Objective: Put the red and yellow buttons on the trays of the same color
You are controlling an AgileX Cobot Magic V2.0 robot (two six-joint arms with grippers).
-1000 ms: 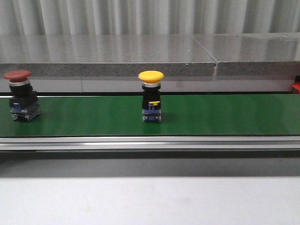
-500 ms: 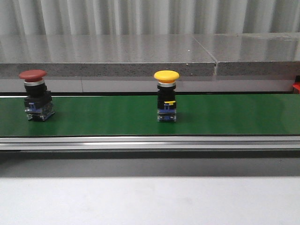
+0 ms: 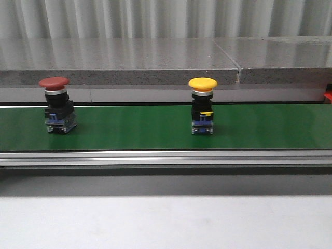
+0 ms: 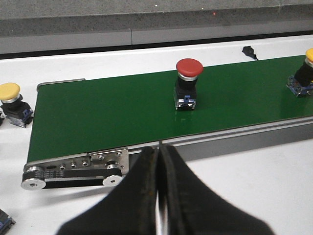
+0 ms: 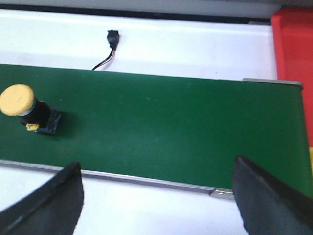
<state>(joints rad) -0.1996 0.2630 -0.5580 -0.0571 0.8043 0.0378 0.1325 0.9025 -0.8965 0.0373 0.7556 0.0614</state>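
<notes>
red button: red mushroom-cap push button [image 3: 57, 105], upright on green conveyor belt [image 3: 135, 127], left side of front frame
yellow button: yellow mushroom-cap push button [image 3: 202, 106], upright on belt, right of centre, well apart from red
spare: second yellow-capped button [image 4: 11, 104] off belt on white table [image 4: 254, 181]
tray: red plastic tray [image 5: 295, 54], upper right of right wrist frame
left gripper [image 4: 159, 161]: fingers pressed together, empty
right gripper [image 5: 156, 196]: fingers spread wide, empty

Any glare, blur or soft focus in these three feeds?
Front view: pale glare streaks on the grey ledge behind the green belt; red button and yellow button sharp. Left wrist view: shut left gripper a dark, featureless mass. Right wrist view: soft overall; open right gripper fingers blurred.
</notes>
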